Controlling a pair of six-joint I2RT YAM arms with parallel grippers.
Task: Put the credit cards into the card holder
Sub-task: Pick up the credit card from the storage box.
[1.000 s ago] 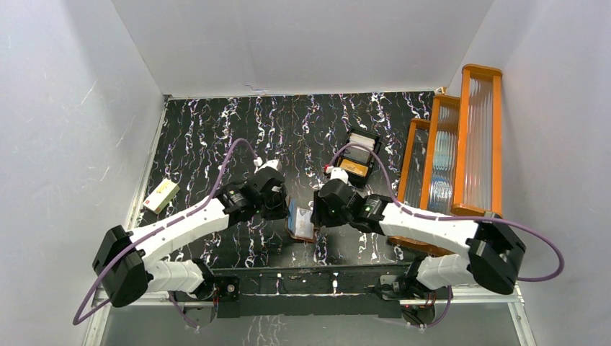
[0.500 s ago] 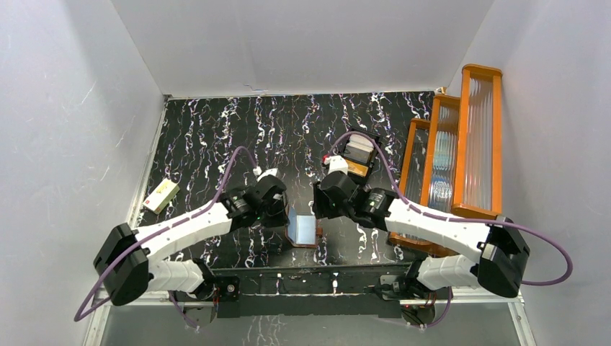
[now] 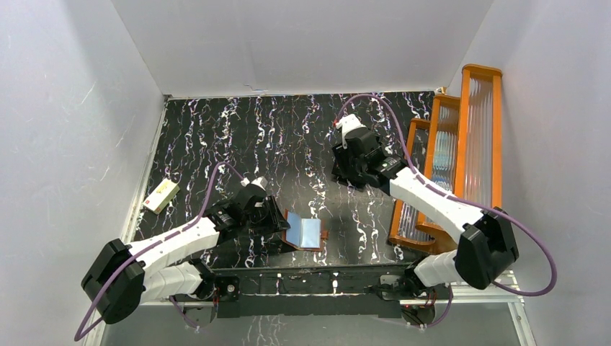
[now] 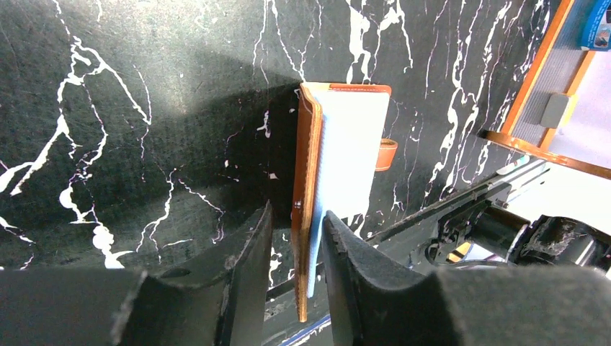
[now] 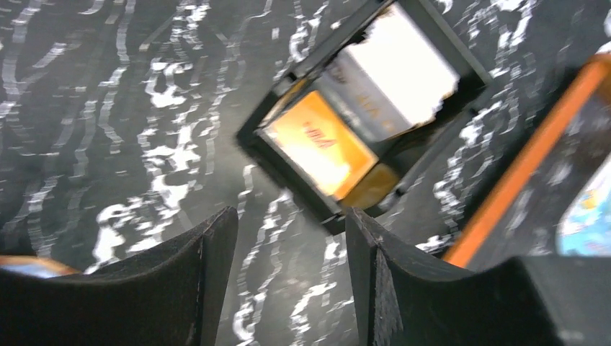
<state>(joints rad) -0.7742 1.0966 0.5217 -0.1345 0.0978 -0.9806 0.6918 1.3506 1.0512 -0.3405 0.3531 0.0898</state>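
Observation:
The card holder [image 3: 306, 232] lies open near the front edge, reddish-brown with pale bluish pockets. In the left wrist view its left flap [image 4: 308, 180] stands on edge and the pale pocket side [image 4: 353, 144] lies to the right. My left gripper [image 3: 276, 216] [image 4: 297, 213] is slightly open round that flap; the right finger touches the pale side, and a thin gap shows at the left finger. My right gripper [image 3: 344, 171] [image 5: 288, 216] is open and empty. It hovers just short of a black tray [image 5: 252, 137] that holds an orange card [image 5: 317, 140] and a white card [image 5: 403, 72].
A cream box [image 3: 161, 195] lies by the left wall. Orange-framed racks [image 3: 461, 144] stand along the right side. The right arm hides the black tray in the top view. The card holder's strap [image 4: 387, 153] sticks out to the right.
My right gripper has let go of the card holder and swung back and right to the black tray. My left gripper has come down a little, and the card holder has fallen open.

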